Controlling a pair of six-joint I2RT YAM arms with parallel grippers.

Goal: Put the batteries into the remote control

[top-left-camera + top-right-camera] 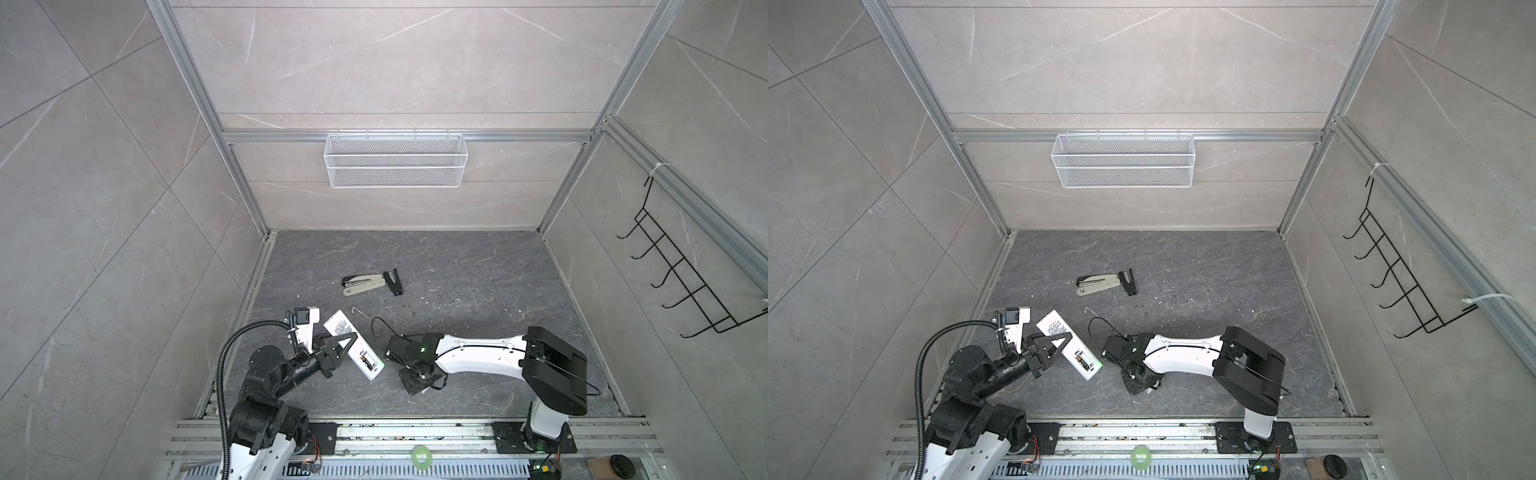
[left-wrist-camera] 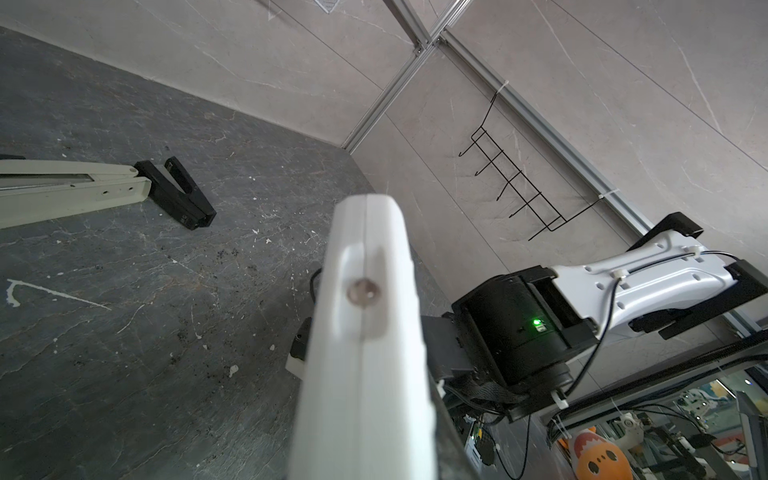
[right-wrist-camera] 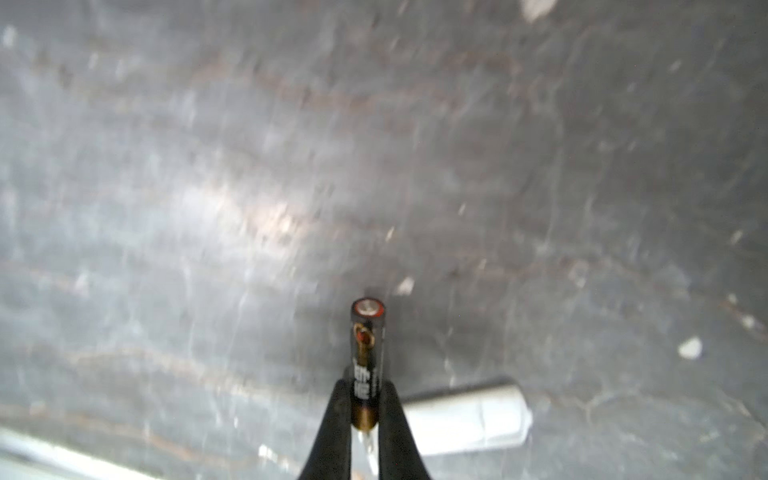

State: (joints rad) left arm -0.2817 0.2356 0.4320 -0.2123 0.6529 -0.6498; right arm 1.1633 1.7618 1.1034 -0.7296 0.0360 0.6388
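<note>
The remote control (image 1: 338, 325) (image 1: 1054, 326) is a long white slab held slanted well above the dark floor, its printed back facing up. My left gripper (image 1: 352, 337) (image 1: 1065, 338) is shut on its middle. In the left wrist view the remote control (image 2: 365, 332) fills the centre and hides the jaws. Its open compartment near the lower end holds one battery (image 1: 368, 360) (image 1: 1082, 359). To the right my right gripper (image 1: 417, 376) (image 1: 1140, 376) points down at the floor. In the right wrist view my right gripper (image 3: 365, 395) is shut on a black battery (image 3: 367, 353) by its copper end.
A small white cover piece (image 3: 465, 413) lies on the floor beside the right gripper's fingers. A beige-and-black stapler (image 1: 365, 283) (image 1: 1100, 284) (image 2: 75, 191) lies open further back. A white wire basket (image 1: 395, 160) hangs on the back wall, and a black hook rack (image 1: 681, 270) on the right wall.
</note>
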